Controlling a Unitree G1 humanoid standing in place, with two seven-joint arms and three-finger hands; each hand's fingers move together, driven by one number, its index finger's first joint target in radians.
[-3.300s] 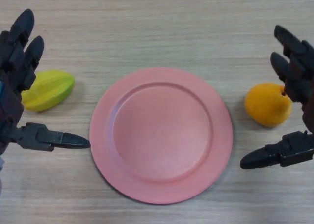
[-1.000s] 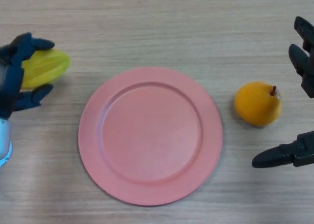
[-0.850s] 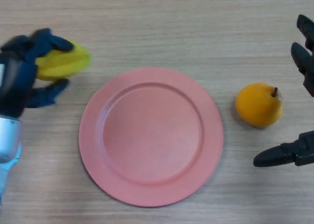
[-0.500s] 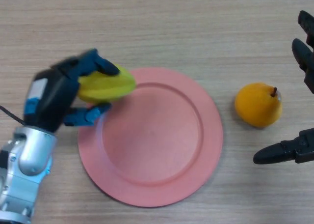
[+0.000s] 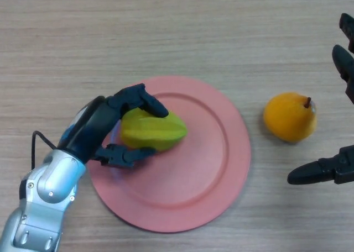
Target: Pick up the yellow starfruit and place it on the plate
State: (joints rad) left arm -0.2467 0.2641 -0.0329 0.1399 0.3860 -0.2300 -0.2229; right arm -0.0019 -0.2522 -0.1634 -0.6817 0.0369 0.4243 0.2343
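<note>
Two fruits on the table, one of them in the robot's grip

So from where I'm standing, the left hand (image 5: 102, 131) is curled round the yellow starfruit (image 5: 155, 130), fingers over the top and thumb tucked under the near side. The fruit sits over the left half of the pink plate (image 5: 221, 152), inside the rim (can't tell if it's actually resting on the plate or held just above it). Its silver forearm comes in from the lower left corner.

Over on the other side, the right hand (image 5: 332, 169) is at the right edge of the view, fingers and thumb spread wide apart with nothing in them. An orange pear-shaped fruit (image 5: 289, 117) with a little stem sits on the wooden table (image 5: 166, 31) just beside the plate's right edge, between the plate and that hand.
</note>
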